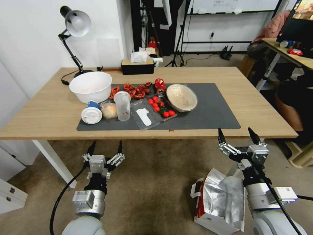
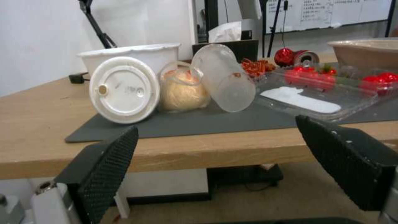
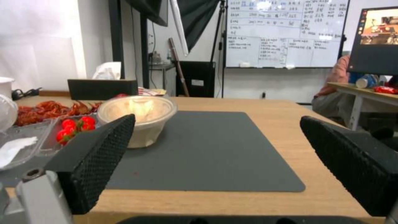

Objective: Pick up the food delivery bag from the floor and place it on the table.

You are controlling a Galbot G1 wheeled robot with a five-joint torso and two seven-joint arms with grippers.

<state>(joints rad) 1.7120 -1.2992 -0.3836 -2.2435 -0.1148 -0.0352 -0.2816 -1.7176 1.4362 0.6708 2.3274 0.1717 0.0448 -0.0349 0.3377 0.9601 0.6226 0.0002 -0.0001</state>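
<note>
Both grippers — left [image 1: 106, 146], right [image 1: 238, 135] — agape

A large white paper food delivery bag [image 1: 219, 202] with red side panels and crinkled silver foil lining stands open on the worn brownish carpet floor [image 1: 150, 189], in front of the light-wood table [image 1: 254, 107] with a dark grey mat.

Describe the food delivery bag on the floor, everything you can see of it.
The food delivery bag sits on the brownish carpet floor, in front of the table, beside the right arm and below the open right gripper, which does not touch it. It looks like white paper with a red side panel. Its mouth gapes upward, showing crumpled, shiny silver foil lining. A white strap handle loops out on its left side. It leans slightly, its top rumpled. Nothing is seen inside it.
</note>
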